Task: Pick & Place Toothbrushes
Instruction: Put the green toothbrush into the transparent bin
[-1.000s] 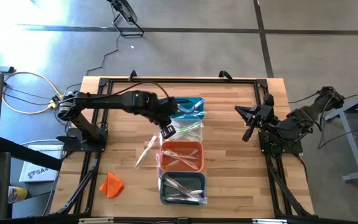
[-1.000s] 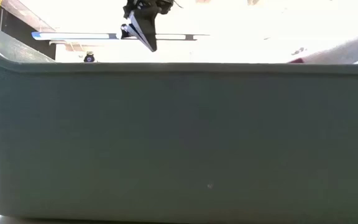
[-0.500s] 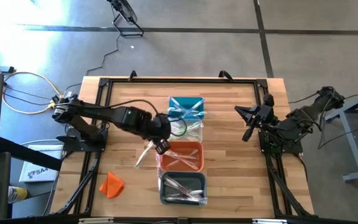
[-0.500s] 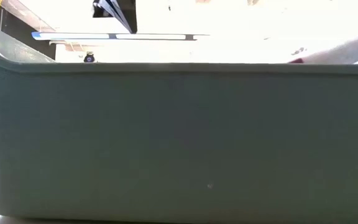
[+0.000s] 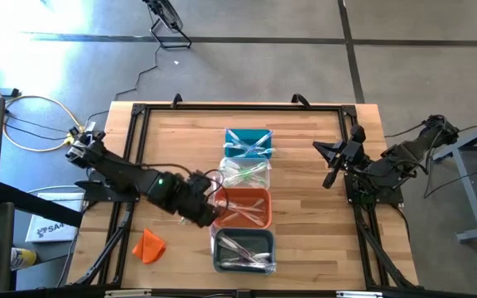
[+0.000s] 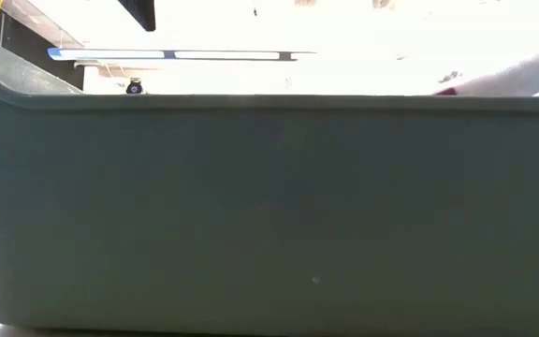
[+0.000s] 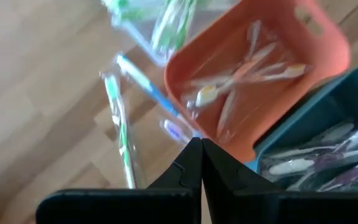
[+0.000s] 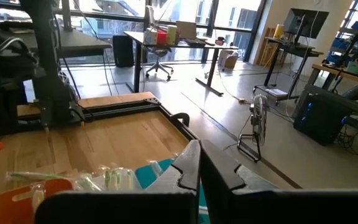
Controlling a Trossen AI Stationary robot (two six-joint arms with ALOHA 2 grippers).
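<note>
1. The wooden table (image 5: 305, 240) is the biggest thing. A black frame runs round its top.
2. The left arm (image 5: 131, 177) reaches well above the table from the left side. Its claw, the left gripper (image 5: 208, 212), sits just left of the row of bins, by the orange one. In the left wrist view its two dark fingers (image 7: 188, 171) are pressed tight together with nothing between them.
3. The right arm (image 5: 387, 165) waits at the right edge of the table. The right gripper (image 5: 335, 163) is well apart from the bins. In the right wrist view its fingers (image 8: 188, 168) are pressed together too, holding nothing.
4. Four bins stand in a row down the middle: a teal bin (image 5: 248, 142) farthest, then a clear bin (image 5: 245, 172), an orange bin (image 5: 243, 208), and a grey bin (image 5: 243, 250) nearest. The grey bin's wall fills most of the low view.
5. An orange cloth lump (image 5: 148, 245) lies near the front left of the table.
6. Some toothbrushes lie in every bin. The ones in the orange bin (image 7: 241, 84) are just right of the left claw.
7. A few loose toothbrushes (image 7: 120, 130) lie on the bare wood. They are well below the left claw's tips, beside the orange bin. The claw is not touching them.
</note>
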